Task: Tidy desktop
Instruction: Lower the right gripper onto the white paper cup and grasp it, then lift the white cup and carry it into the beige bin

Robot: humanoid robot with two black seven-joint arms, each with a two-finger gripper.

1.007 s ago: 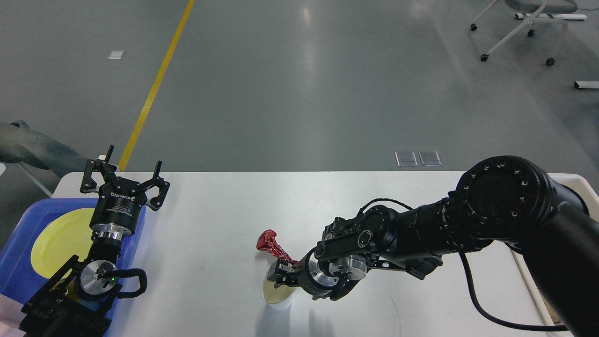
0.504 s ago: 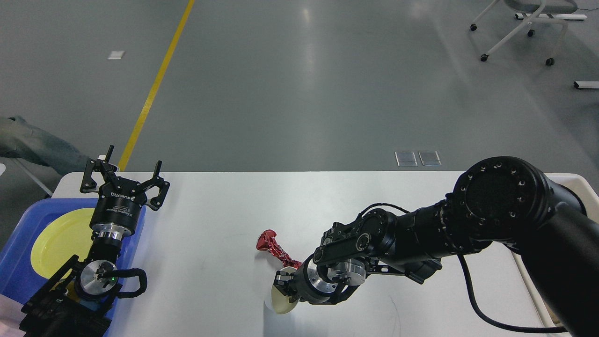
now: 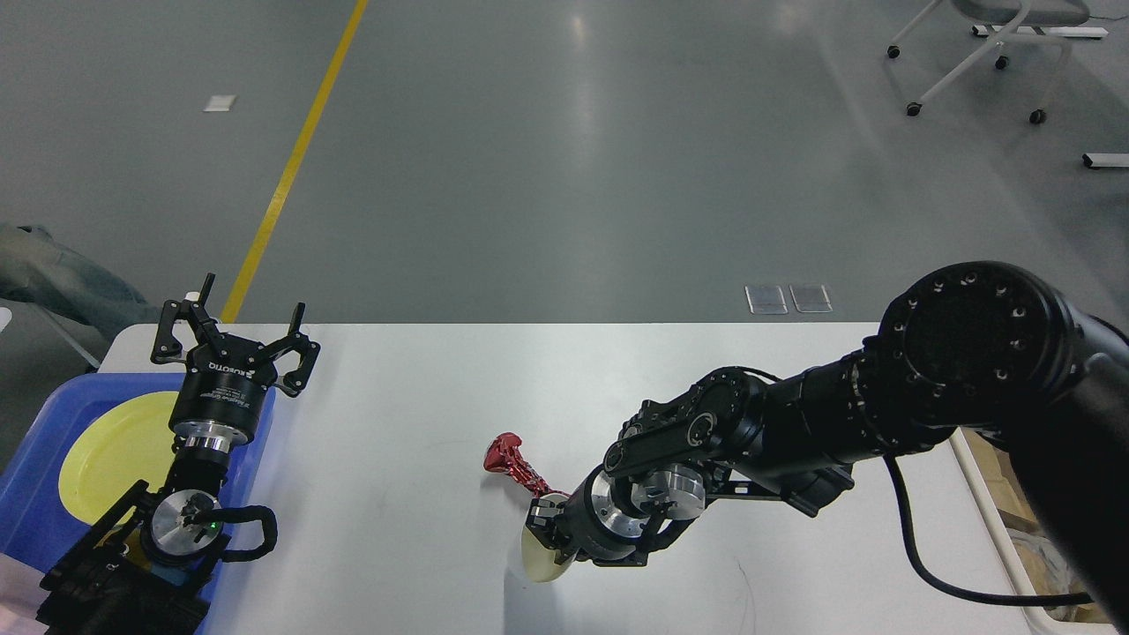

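The white desktop [image 3: 423, 397] fills the lower half of the head view. Near its front middle, my right gripper [image 3: 547, 534] is shut on a cream paper cup [image 3: 540, 563], which is held mouth up just above the surface. A crumpled red wrapper [image 3: 507, 457] lies on the desktop right behind the cup, its near end hidden by the gripper. My left gripper [image 3: 231, 333] stands open and empty at the far left, over the edge of the blue tray [image 3: 35, 494].
A yellow plate [image 3: 101, 454] lies in the blue tray. A cream bin [image 3: 981, 494] stands at the desktop's right edge, mostly behind my right arm. Beyond the table are grey floor, a yellow line and an office chair [image 3: 988, 44].
The cup stood upright with its mouth facing up; my right gripper has since closed on it and shifted it slightly right. The wrapper and left arm have not moved.
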